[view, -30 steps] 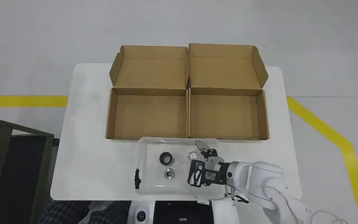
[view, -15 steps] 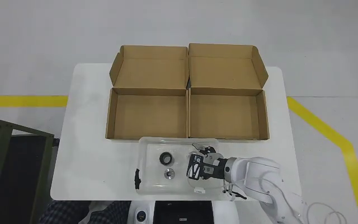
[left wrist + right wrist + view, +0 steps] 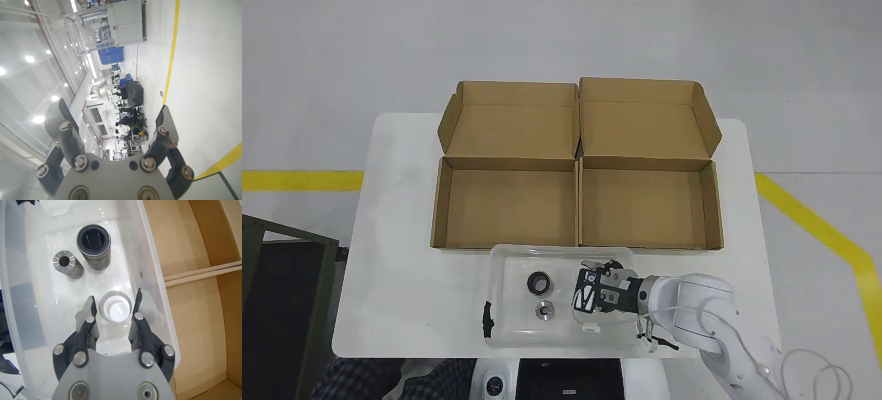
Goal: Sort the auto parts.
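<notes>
A clear plastic bin (image 3: 504,262) (image 3: 151,262) at the table's front holds three parts. A large dark bearing cylinder (image 3: 94,249) (image 3: 537,283) and a smaller grey metal sleeve (image 3: 68,264) (image 3: 544,310) stand upright in it. A clear bottle with a white cap stands between the fingers of my right gripper (image 3: 115,303) (image 3: 587,297), which is open around it and not touching. My left gripper (image 3: 113,115) is open with nothing in it, pointing at the room.
Two open cardboard boxes (image 3: 507,205) (image 3: 647,205) sit side by side behind the bin, flaps folded back. The nearer box wall (image 3: 189,279) runs right alongside the bin. A black clip (image 3: 486,320) sits on the bin's left rim.
My right gripper has slid leftward inside the bin and now straddles the bottle.
</notes>
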Robot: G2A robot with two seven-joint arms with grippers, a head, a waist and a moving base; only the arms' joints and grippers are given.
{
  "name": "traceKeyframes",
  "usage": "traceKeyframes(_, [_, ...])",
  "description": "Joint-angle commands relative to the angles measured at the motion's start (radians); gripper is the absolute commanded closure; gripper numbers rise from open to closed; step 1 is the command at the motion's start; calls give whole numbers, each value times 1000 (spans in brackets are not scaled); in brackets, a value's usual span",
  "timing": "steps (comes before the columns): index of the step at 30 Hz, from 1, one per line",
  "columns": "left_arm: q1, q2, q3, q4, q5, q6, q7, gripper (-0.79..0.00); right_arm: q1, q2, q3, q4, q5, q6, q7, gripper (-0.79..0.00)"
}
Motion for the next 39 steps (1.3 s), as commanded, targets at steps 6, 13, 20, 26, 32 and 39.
traceKeyframes(6, [0,0,0,0,0,0,0,-785,1,3,-10,6,10,-6,-1,-151])
traceKeyframes(13, [0,0,0,0,0,0,0,-785,-4,9,8,-23,56,-20,-13,0])
traceKeyframes(20, [0,0,0,0,0,0,0,-785,-20,17,55,-20,179,-47,-109,0])
traceKeyframes(26, [0,0,0,0,0,0,0,-785,-31,21,98,22,332,-67,-229,0])
traceKeyframes(32, [0,0,0,0,0,0,0,-785,-41,27,159,43,447,-57,-311,0])
traceKeyframes(39, [0,0,0,0,0,0,0,-785,-62,36,237,62,611,-55,-383,0])
